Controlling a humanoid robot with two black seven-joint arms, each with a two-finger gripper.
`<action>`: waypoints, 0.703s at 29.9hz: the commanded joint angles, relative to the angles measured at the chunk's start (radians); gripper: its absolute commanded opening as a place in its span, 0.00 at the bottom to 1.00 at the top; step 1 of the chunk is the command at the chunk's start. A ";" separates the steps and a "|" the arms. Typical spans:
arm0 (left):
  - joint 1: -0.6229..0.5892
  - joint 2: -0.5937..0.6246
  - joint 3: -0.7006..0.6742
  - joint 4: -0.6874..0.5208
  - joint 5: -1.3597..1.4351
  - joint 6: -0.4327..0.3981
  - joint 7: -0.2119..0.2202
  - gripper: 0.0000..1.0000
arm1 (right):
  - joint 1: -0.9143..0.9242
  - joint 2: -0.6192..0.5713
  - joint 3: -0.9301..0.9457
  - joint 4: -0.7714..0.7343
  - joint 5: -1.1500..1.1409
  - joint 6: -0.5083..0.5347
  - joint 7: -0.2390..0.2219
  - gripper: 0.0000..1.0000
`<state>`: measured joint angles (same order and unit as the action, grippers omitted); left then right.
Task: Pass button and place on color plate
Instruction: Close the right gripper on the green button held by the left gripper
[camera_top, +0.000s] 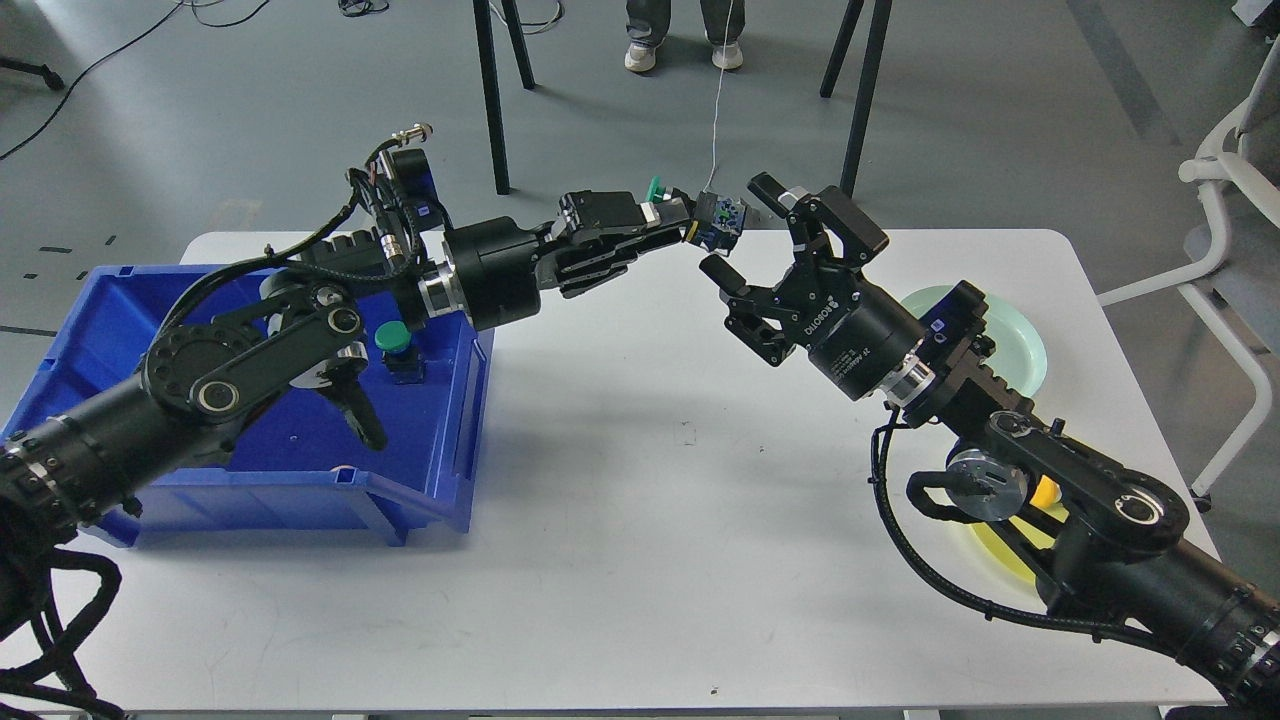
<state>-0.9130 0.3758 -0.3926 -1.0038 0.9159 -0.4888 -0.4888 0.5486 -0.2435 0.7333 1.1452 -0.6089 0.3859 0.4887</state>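
Note:
My left gripper (690, 222) is shut on a push button with a green cap and a blue-black base (722, 220), held in the air over the table's far edge. My right gripper (742, 232) is open, its two fingers just right of the base, one above it and one below; I cannot tell if they touch it. A second green-capped button (394, 340) stands in the blue bin (250, 470). A pale green plate (1010, 345) and a yellow plate (1005, 545) lie at the right, partly hidden by my right arm.
The white table (640, 500) carries the bin at the left and the plates at the right. Black stand legs (492, 100) and a person's feet are behind the table. A white chair (1235, 200) is at the far right.

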 joint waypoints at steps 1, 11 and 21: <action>0.000 0.000 0.000 -0.001 0.000 0.000 0.000 0.23 | 0.005 0.024 0.001 -0.024 0.000 -0.009 0.000 0.84; 0.005 0.000 -0.002 0.001 0.000 0.000 0.000 0.23 | 0.008 0.032 0.001 -0.024 0.000 -0.009 0.000 0.72; 0.005 0.000 -0.002 0.001 0.000 0.000 0.000 0.23 | 0.010 0.032 -0.002 -0.022 0.000 -0.009 0.000 0.57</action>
<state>-0.9086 0.3758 -0.3943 -1.0032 0.9157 -0.4886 -0.4888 0.5583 -0.2117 0.7333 1.1214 -0.6089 0.3773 0.4887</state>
